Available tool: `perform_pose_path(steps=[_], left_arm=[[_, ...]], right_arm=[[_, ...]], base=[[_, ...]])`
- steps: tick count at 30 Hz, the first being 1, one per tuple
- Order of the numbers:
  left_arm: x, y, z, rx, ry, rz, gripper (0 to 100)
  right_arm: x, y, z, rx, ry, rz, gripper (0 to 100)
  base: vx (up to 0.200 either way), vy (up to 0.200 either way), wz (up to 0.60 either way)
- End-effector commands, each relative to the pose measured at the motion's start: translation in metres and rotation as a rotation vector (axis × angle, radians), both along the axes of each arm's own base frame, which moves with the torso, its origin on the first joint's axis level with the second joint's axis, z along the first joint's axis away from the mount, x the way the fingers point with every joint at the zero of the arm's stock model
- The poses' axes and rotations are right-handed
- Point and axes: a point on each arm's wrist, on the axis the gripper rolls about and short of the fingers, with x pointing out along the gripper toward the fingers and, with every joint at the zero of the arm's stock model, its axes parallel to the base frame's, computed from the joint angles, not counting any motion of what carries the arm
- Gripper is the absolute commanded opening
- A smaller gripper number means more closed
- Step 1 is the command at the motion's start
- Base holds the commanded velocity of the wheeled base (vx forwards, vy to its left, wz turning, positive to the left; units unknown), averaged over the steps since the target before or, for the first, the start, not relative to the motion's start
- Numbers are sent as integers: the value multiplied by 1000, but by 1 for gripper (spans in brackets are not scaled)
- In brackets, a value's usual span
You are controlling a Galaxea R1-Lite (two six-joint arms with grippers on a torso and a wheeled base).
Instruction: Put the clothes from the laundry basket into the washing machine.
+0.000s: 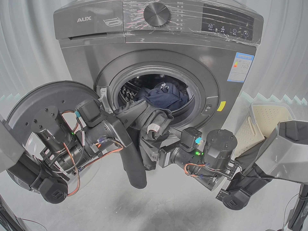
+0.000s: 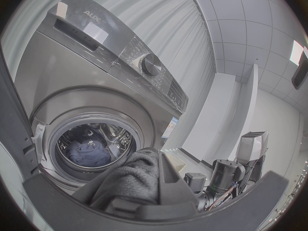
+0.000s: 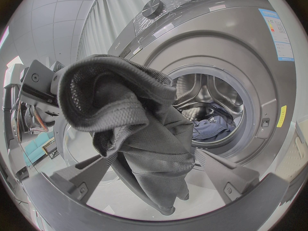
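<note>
Dark garment gripped by left hand hangs before washing machine opening.

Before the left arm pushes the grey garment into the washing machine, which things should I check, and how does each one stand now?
1. Door swung open, clear of the opening: ok.
2. Left hand shut on the grey garment: ok.
3. Room in the drum above the blue garment: ok.
4. Grey garment wholly above the opening's lower edge: not ok, a long part hangs below.
5. Right hand free of the garment: cannot tell; it is open around hanging cloth.
</note>
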Motion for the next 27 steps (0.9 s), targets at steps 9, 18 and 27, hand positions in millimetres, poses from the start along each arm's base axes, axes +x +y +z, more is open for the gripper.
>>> perform_pose_path(steps=[9,18,27], left_arm=[[-3,1,4,-9,-11,-3,0],[-1,2,1,-3,-2,2,0],[4,6,2,-29,23,13,0]], right_arm=[[16,6,-6,14,-7,-24,100],[11,13,1,61,-38,-11,0],[-17,-15,24,52,-31,-8,0]], base=[[0,0,0],[0,0,0],[0,0,0]])
